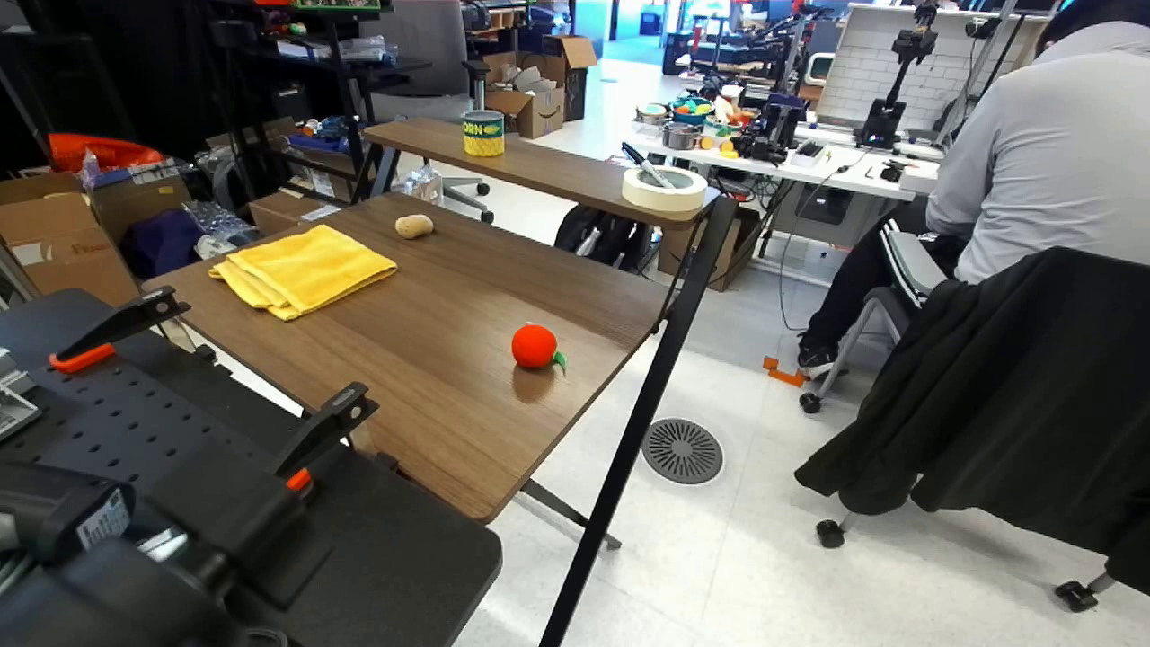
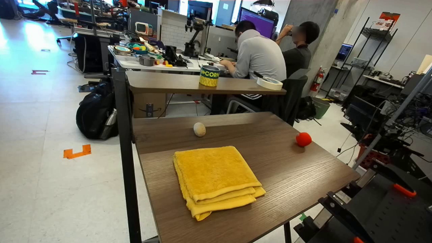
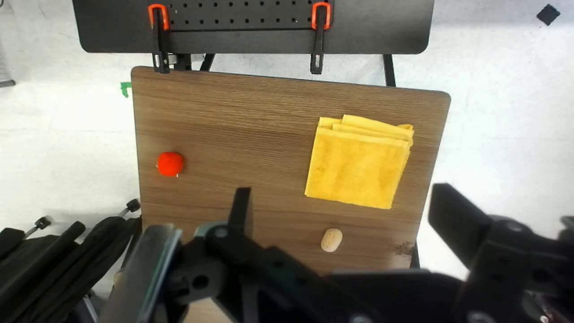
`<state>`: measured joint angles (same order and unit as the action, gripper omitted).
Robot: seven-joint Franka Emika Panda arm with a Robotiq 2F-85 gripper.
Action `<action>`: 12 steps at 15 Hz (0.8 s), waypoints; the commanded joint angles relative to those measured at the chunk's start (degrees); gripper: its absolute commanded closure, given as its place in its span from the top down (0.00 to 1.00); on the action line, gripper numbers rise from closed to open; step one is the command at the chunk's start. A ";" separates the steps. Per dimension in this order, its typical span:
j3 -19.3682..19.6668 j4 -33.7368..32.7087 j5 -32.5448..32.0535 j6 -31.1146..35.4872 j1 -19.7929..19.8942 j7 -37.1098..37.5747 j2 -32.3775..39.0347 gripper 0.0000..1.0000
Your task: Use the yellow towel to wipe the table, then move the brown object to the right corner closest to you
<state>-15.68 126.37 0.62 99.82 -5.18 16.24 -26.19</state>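
The folded yellow towel (image 1: 305, 270) lies flat on the brown wooden table (image 1: 422, 395); it also shows in an exterior view (image 2: 216, 175) and in the wrist view (image 3: 358, 166). A light-brown, potato-like object (image 1: 414, 226) rests on the table beside the towel, toward the shelf; it also shows in an exterior view (image 2: 199, 129) and in the wrist view (image 3: 332, 240). My gripper (image 3: 342, 195) is wide open and empty, above the table with its fingers spread apart. The gripper is out of view in both exterior views.
A red tomato-like object (image 1: 534, 347) sits near the table's opposite side edge. A raised shelf (image 1: 557, 175) holds a corn can (image 1: 483, 133) and a tape roll (image 1: 663, 190) with a marker. Clamps (image 3: 317, 45) stick out from the black base table. A dark smudge (image 3: 406, 248) marks the tabletop.
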 commanded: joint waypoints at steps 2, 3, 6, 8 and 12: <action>-0.26 -0.63 -0.52 2.59 -1.04 2.27 0.77 1.00; -0.55 -0.65 0.04 4.84 -1.09 3.31 1.27 1.00; -1.30 1.40 -0.50 20.67 0.60 9.77 6.50 1.00; -0.61 2.38 0.40 26.73 0.69 11.77 11.55 1.00; 0.15 2.51 -0.31 22.67 -0.67 9.88 9.05 1.00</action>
<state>-16.26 129.01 0.60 122.66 -5.06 25.92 -17.26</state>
